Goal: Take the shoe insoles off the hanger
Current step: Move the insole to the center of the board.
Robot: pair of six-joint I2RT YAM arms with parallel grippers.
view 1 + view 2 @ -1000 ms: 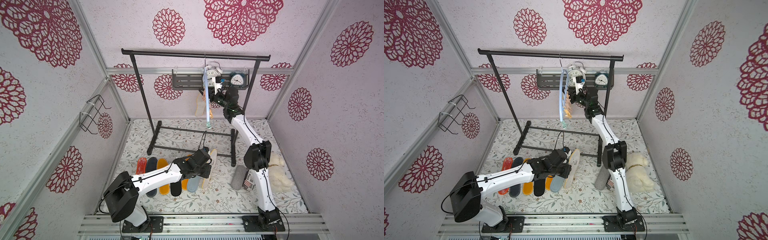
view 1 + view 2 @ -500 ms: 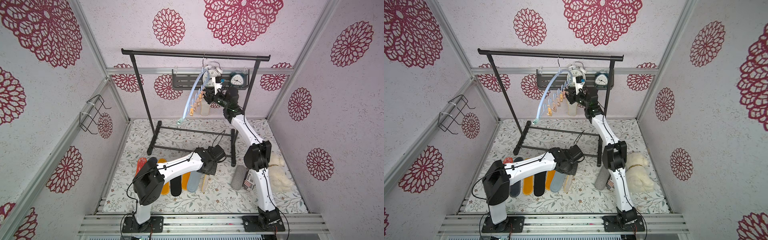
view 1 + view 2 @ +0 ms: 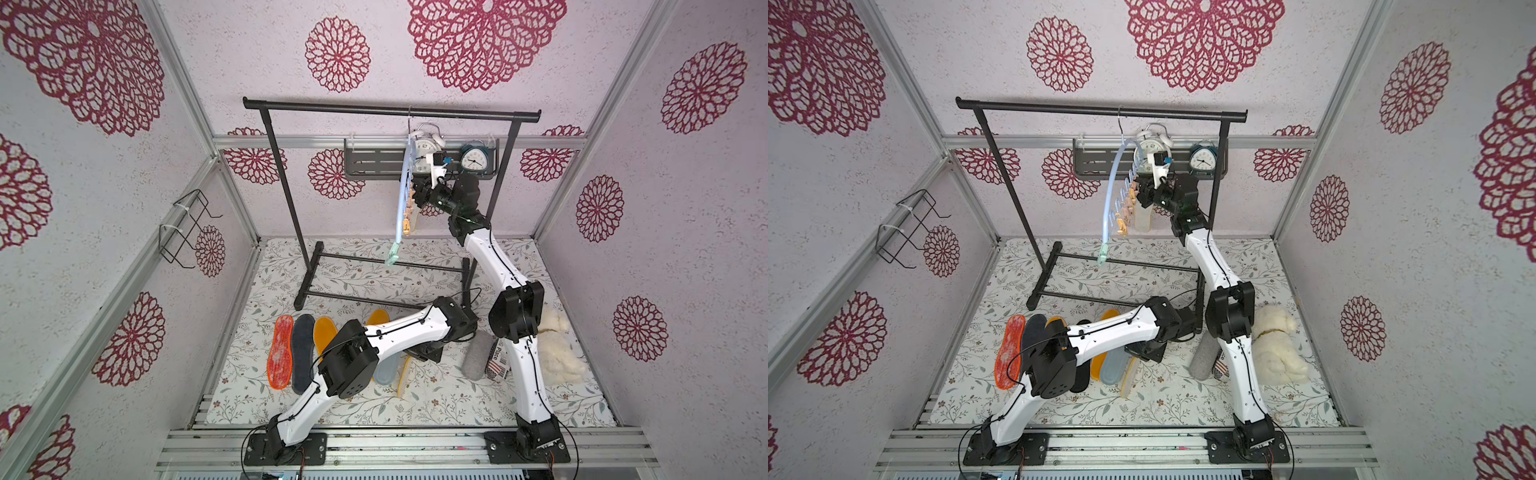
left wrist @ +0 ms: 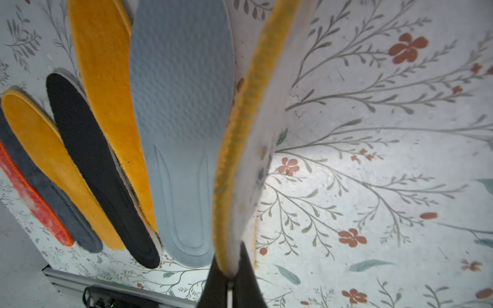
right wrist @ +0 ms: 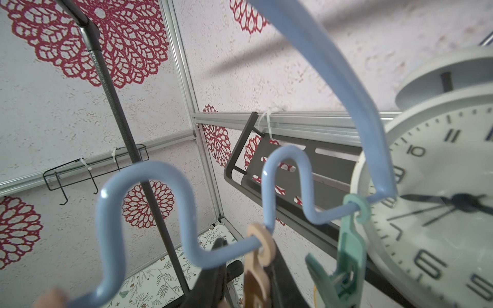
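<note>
Left claw (image 4: 230, 277): clenched on one thin end of the yellow insole (image 4: 240, 149), which is pinched flat between the jaws.
Yellow insole: carried on edge, running straight out from the left claw, low over the flowered floor (image 4: 373, 173); whether the floor is touched cannot be told.
Row of insoles (image 3: 303, 349): laid fanned out just beside the left claw's load, the blue-grey one (image 4: 181, 106) nearest it.
Right claw (image 5: 248, 273): raised at the hanger (image 5: 144, 166), with its jaws set either side of an orange peg (image 5: 260, 248) on the wavy bar; whether anything is squeezed cannot be told.
Hanger: hung by its hook from the black rail (image 3: 332, 108), above the right claw.
Left to do: a pale insole (image 3: 1142, 214) appears to hang just below the right claw, but the job is judged far from finished.
Handling: the insoles are judged light, thin and floppy, not fragile; the fleece face should be gripped easily.
Hold: best taken near the pegged end, since the hanger is likely to swing when pulled.
</note>
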